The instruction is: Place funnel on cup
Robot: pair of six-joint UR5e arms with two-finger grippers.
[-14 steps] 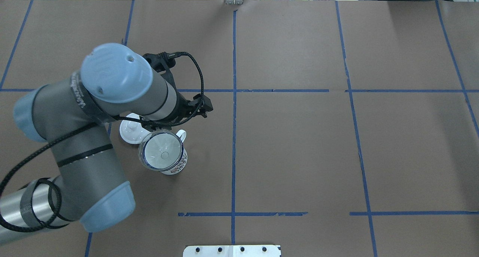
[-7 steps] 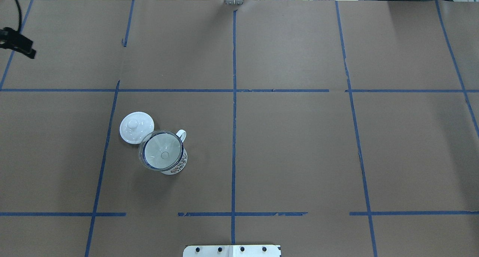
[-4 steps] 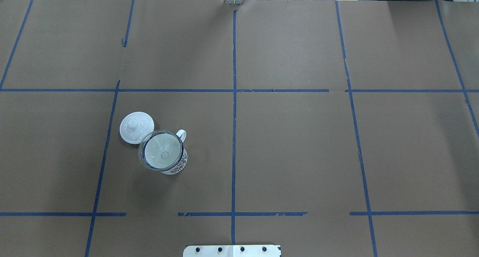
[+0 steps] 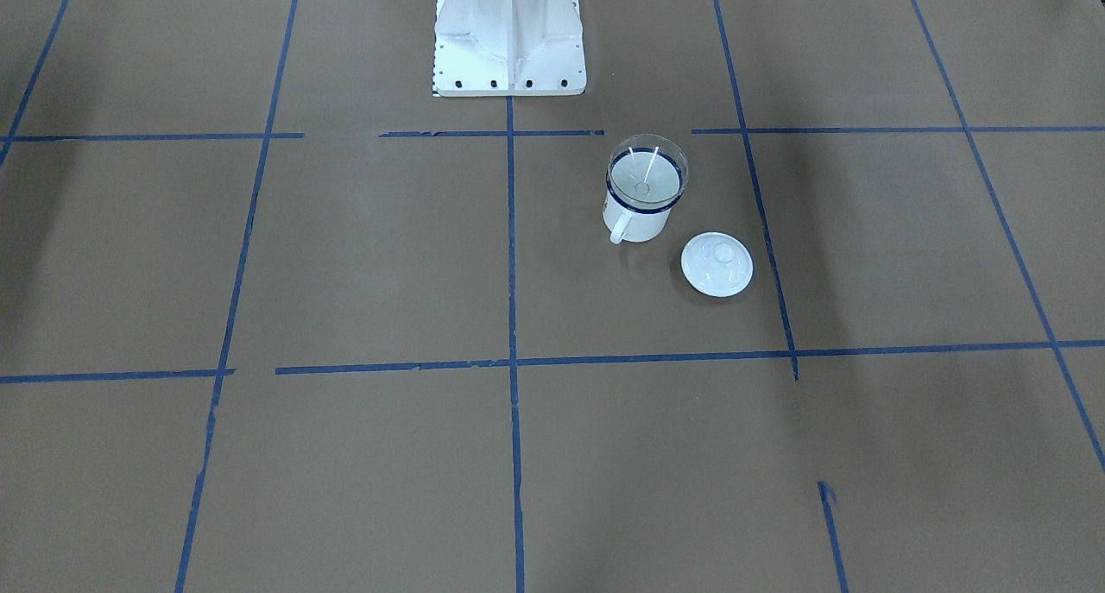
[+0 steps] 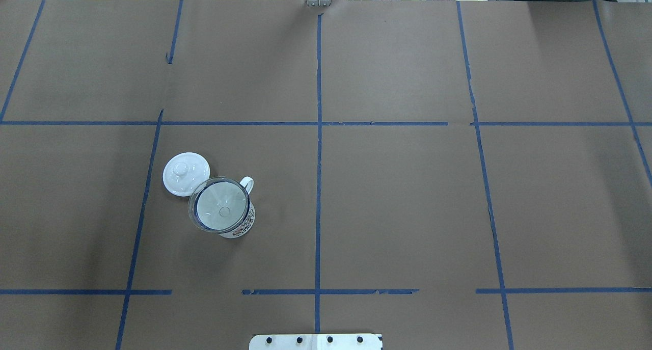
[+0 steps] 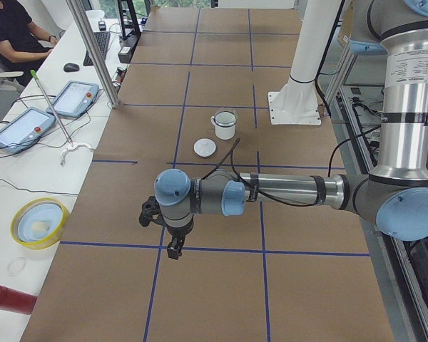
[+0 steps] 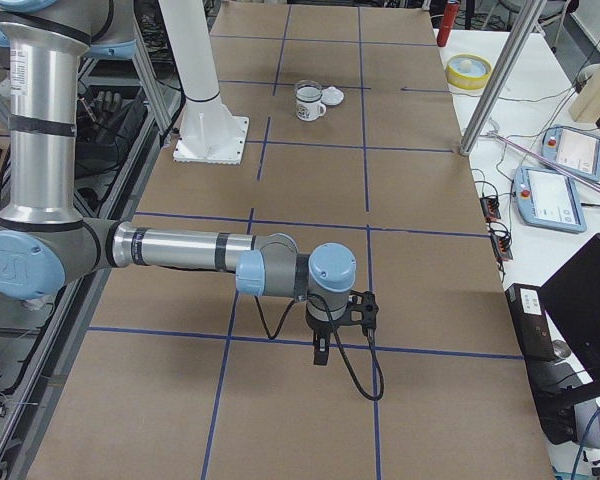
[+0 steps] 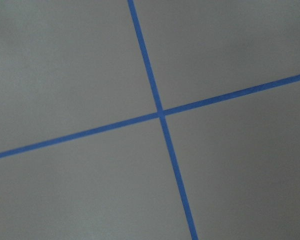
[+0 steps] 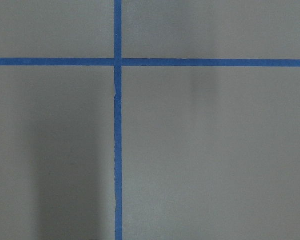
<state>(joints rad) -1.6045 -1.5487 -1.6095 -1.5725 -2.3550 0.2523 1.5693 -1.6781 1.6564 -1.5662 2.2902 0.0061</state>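
The clear funnel (image 5: 219,206) sits upright in the mouth of the white mug with a dark blue rim (image 5: 243,226), its spout down inside. Both also show in the front view, funnel (image 4: 647,174) on cup (image 4: 639,222). No gripper is near them. My left gripper (image 6: 172,249) hangs over the table far from the cup (image 6: 225,127), seen only in the exterior left view. My right gripper (image 7: 320,350) hangs over the other end of the table, far from the cup (image 7: 308,103). Both grippers are open.
A round white lid with a knob (image 5: 186,173) lies flat on the table just beside the mug. The robot's white base plate (image 4: 508,58) stands at the near edge. A yellow bowl (image 6: 38,222) and tablets lie on the side bench beyond a metal pole (image 6: 93,53).
My left arm, which hung over the lid and mug two seconds ago, has drawn away to the left and out of the overhead view. The funnel and mug have not moved.
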